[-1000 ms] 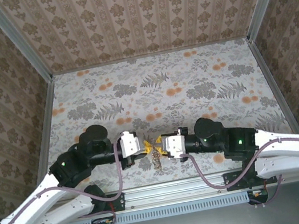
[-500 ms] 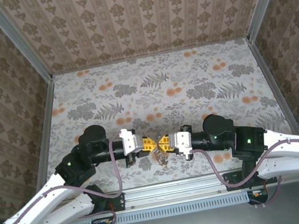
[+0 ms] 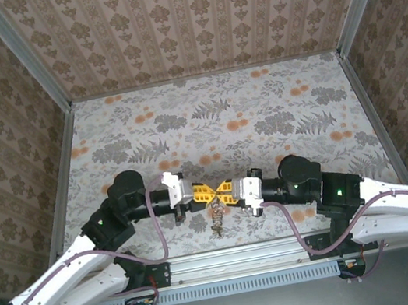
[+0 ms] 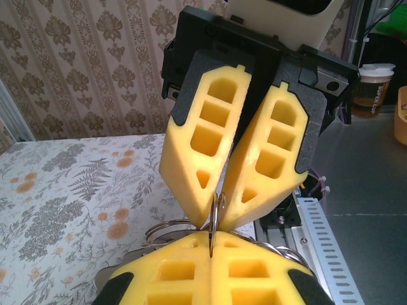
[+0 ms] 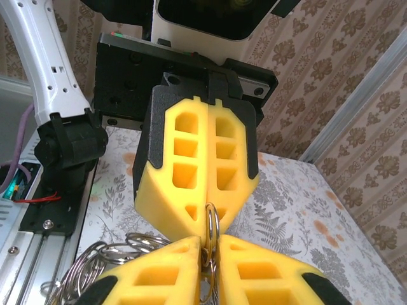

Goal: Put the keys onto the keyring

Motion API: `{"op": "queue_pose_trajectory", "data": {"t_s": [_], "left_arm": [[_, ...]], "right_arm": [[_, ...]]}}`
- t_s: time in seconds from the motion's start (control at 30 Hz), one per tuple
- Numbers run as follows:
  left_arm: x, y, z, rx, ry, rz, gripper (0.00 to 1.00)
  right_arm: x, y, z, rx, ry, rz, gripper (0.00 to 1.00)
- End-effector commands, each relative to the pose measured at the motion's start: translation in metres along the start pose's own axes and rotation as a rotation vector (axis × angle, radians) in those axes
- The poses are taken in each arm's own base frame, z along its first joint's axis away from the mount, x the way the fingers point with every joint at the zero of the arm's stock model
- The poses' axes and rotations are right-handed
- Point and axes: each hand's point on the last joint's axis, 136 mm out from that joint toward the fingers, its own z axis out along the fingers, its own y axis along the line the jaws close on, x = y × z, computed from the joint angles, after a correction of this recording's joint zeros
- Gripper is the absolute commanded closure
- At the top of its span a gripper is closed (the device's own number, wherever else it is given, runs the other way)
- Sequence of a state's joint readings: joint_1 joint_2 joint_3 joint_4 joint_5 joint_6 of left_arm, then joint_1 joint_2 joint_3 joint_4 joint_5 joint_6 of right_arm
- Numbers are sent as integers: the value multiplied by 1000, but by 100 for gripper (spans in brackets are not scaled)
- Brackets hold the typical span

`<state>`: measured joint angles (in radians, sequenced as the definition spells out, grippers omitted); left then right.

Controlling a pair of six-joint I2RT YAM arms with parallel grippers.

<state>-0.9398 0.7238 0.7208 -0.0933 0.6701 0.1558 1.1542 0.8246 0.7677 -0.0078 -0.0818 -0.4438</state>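
Floral cloth in grey and orange is covering the table (image 3: 283, 107), and brown patterned panels (image 3: 189, 21) are standing around its sides. Two white arms are lying along the near edge, the left arm (image 3: 60, 276) and the right arm (image 3: 402, 200), and are pointing at each other so that their wrists are facing nose to nose over the middle of that edge. The left gripper (image 3: 212, 195) is holding its yellow fingers (image 5: 191, 159) pressed flat together, pinching the rim of the keyring (image 5: 212, 223) at the tips. The right gripper (image 3: 220, 195) is facing it, its fingers (image 4: 203, 146) slanting into a narrow V and reaching around the same ring from the opposite side. That ring is standing edge-on between the two sets of tips, while a bunch of silvery wire loops (image 5: 105, 260) is hanging beneath the grippers, toward the near edge.
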Motion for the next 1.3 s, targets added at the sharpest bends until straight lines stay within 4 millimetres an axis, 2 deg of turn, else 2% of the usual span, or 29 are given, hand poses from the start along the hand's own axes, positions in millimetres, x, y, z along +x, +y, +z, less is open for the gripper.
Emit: {"op": "queue_pose_trajectory", "data": {"t_s": [0.0,0.1,0.23,0.27,0.33,0.37,0.43,0.67,0.93,1.27], "left_arm": [[-28,-7,-1,49,-91,46,100],[-28,-7,-2,44,-90,47,100],[-22,1,-8,-22,-22,43,100],[-19,6,-11,-66,14,47,95],[-12,10,-16,-110,99,51,78],[-10,11,-18,-127,130,57,73],[-6,12,-19,-150,196,77,69],[10,14,-12,-151,334,117,69],[20,16,-6,-138,381,130,70],[26,18,-2,-125,416,137,74]], "right_arm": [[0,0,2,0,-15,1,91],[0,-2,2,9,-9,-6,100],[7,-13,0,66,43,-39,100],[8,-15,-1,78,58,-46,100],[14,-22,-1,110,97,-59,100],[17,-24,0,117,117,-63,100],[23,-24,5,115,157,-68,100],[20,-18,9,78,150,-67,100],[9,-7,7,19,96,-64,100],[7,-4,11,-6,95,-62,100]]}}
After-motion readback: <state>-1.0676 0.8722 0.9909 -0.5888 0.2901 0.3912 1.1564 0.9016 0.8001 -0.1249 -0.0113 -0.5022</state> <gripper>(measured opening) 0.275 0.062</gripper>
